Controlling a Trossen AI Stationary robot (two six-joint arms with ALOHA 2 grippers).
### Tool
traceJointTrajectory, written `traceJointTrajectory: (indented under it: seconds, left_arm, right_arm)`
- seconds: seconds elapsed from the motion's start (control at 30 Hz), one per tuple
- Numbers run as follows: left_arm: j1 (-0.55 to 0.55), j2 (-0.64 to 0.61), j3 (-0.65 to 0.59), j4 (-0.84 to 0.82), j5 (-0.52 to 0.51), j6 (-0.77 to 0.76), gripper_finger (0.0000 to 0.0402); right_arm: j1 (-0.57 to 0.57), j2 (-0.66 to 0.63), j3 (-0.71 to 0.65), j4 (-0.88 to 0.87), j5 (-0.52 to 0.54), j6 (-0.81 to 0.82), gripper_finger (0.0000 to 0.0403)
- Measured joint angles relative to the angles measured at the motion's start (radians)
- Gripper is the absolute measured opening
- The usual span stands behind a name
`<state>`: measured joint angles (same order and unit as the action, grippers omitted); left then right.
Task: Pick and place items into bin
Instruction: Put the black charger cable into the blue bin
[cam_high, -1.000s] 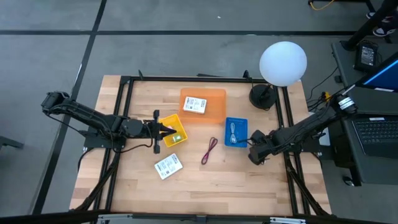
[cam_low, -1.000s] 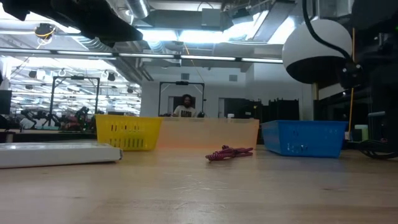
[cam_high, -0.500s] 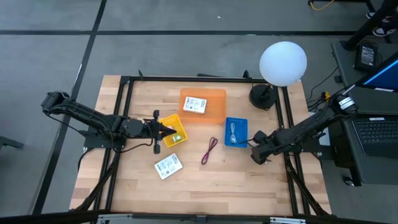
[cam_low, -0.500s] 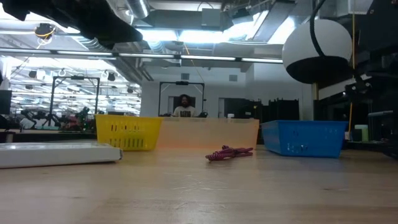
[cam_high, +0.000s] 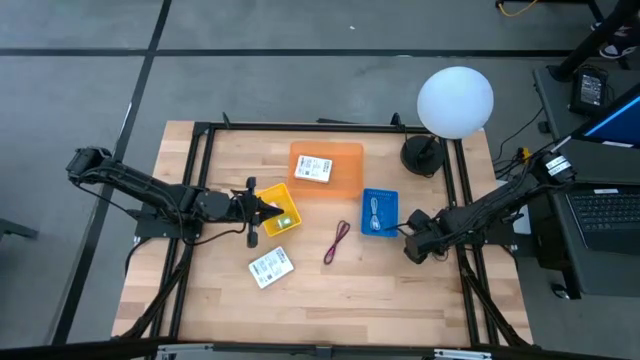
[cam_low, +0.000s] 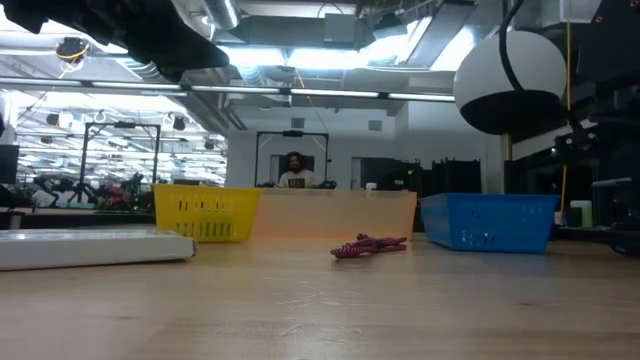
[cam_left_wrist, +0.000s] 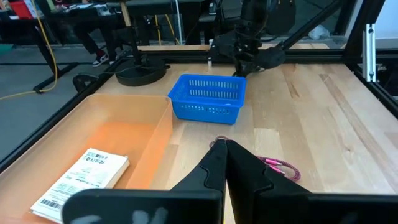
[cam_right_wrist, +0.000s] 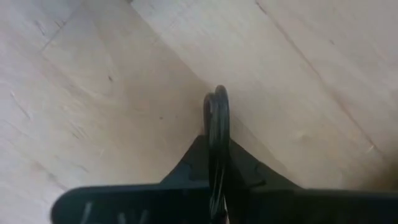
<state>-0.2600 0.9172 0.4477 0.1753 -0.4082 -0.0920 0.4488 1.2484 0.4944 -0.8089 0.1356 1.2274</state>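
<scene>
My right gripper (cam_high: 415, 247) points down at the bare wood just right of the blue bin (cam_high: 379, 212) and is shut on a thin black piece (cam_right_wrist: 217, 106). My left gripper (cam_high: 274, 210) is shut and hovers over the yellow bin (cam_high: 270, 196), where a green block (cam_high: 286, 221) lies; nothing shows between its fingers (cam_left_wrist: 224, 146). A dark red looped cord (cam_high: 336, 242) lies flat on the table. One white packet (cam_high: 270, 266) lies on the table, and another (cam_high: 313, 167) lies in the orange bin (cam_high: 345, 168). A grey-blue piece (cam_high: 375, 211) lies in the blue bin. My right gripper pinches the thin black piece between its two fingers, which come from above and point down. The piece's narrow looped end (cam_right_wrist: 217, 96) sticks out past the fingertips toward the wood. Whether that end touches the table cannot be told.
A lamp with a white globe (cam_high: 455, 100) and a black base (cam_high: 422, 155) stands at the far right. Black frame rails (cam_high: 200, 180) run along the table's sides. A person (cam_low: 295, 170) sits in the room far behind. Bare wood lies toward the near edge.
My right gripper has sunk a little toward the table beside the blue bin and its fingers have closed together on the thin black piece. The left arm has kept its place over the yellow bin.
</scene>
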Motion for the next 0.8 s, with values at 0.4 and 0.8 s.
traceJointTrajectory:
  seconds: [0.4,0.8]
  left_arm:
    - [0.0,0.0,0.0,0.0,0.001,0.0,0.0002]
    - [0.0,0.0,0.0,-0.001,0.001,0.0,0.0003]
  right_arm:
    - [0.0,-0.021,0.15,-0.097,-0.008,-0.058,0.0003]
    - [0.0,-0.023,0.406,-0.398,0.134,-0.106,0.0002]
